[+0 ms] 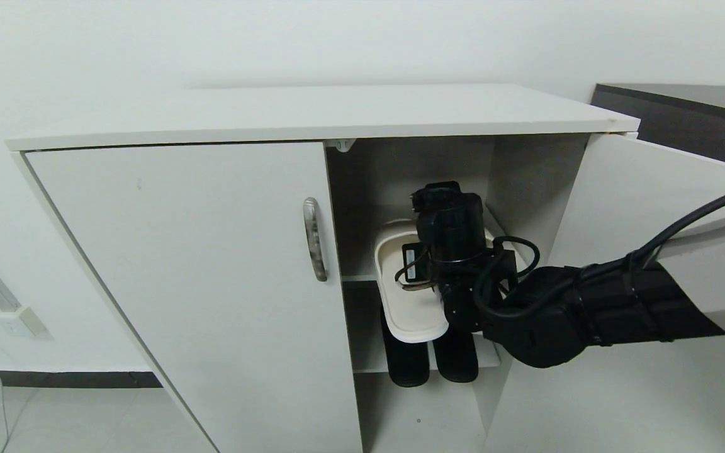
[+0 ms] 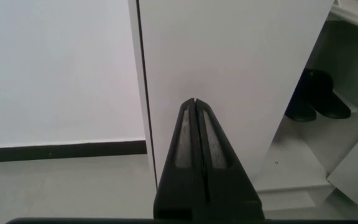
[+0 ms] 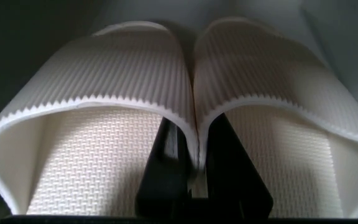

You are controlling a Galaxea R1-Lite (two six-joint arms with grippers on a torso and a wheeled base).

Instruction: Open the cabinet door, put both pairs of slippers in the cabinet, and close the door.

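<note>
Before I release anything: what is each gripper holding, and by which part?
Right gripper pinches the white slippers together by their adjoining inner strap edges. Left gripper is shut on nothing.

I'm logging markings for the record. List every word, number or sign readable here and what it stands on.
No readable text.
Pale tag on the right arm's wrist: too small to read.
Cabinet, white slippers, black slippers: no print visible.

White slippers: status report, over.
Right end effector shut on white slippers, inside cabinet. Left end effector shut, empty. Black slippers shelved below. Right door open.
</note>
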